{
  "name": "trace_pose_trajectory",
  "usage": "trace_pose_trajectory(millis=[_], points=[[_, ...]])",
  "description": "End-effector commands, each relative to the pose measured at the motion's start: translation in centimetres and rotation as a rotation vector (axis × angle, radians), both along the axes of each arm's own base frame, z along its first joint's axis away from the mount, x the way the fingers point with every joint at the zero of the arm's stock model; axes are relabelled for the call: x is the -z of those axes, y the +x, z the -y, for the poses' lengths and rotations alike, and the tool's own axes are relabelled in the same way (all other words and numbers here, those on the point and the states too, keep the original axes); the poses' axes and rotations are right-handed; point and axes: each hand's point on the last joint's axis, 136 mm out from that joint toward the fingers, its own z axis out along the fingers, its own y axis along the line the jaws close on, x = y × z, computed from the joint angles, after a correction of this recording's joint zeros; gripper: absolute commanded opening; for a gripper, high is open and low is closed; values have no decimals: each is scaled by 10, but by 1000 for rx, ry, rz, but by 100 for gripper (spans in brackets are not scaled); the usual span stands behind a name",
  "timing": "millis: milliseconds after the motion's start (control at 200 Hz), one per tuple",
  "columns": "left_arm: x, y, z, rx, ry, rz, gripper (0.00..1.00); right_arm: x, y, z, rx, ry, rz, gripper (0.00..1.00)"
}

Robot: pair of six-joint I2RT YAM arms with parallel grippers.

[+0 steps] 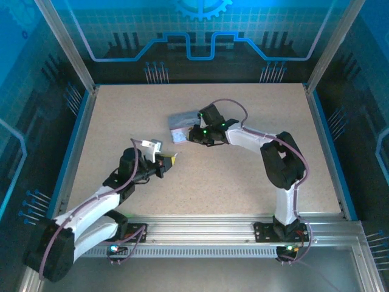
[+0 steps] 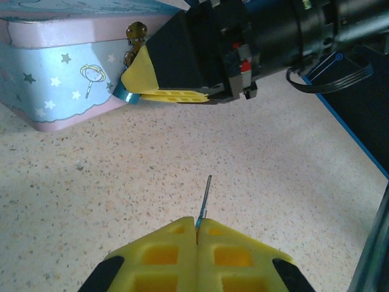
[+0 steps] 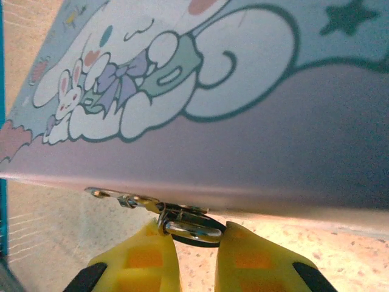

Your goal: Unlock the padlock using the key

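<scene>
While the padlock (image 3: 189,229) hangs from the clasp (image 2: 136,30) at the tin's (image 2: 55,79) front edge, the right gripper (image 2: 129,86) has its yellow fingers closed on it from both sides, the metal shackle showing between them. The key (image 2: 206,194) is apart from it, standing out as a thin sliver from the left gripper (image 2: 196,224), whose fingers are pressed together on its head. The tip points roughly towards the lock across bare table (image 2: 273,158). I judge this to be the approach step: lock steadied, key in hand, insertion not yet begun. The next move calls for carrying the key forward and lining its blade up with the keyhole, which I cannot make out here. Any tilt of so small a key would likely make it miss.
</scene>
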Motion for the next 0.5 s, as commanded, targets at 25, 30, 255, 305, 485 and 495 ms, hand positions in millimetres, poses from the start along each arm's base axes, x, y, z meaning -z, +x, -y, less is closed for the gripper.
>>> trace_pose_trajectory(millis=[25,30,255,305,485,495], points=[[-5,13,10,26,-16,84,0,-45,-9,-14,-57,132,28,4],[-6,14,10,27,-19,86,0,-46,-9,-15,-59,133,27,4],[1,31,20,47,-49,108,0,-68,-18,-14,-97,155,31,3],[1,34,20,50,-61,103,0,-71,-19,-13,-101,158,30,3],[3,40,10,22,-103,84,0,-64,-17,2,-72,51,59,8],[3,40,10,22,-100,86,0,-63,-18,3,-70,37,61,8]])
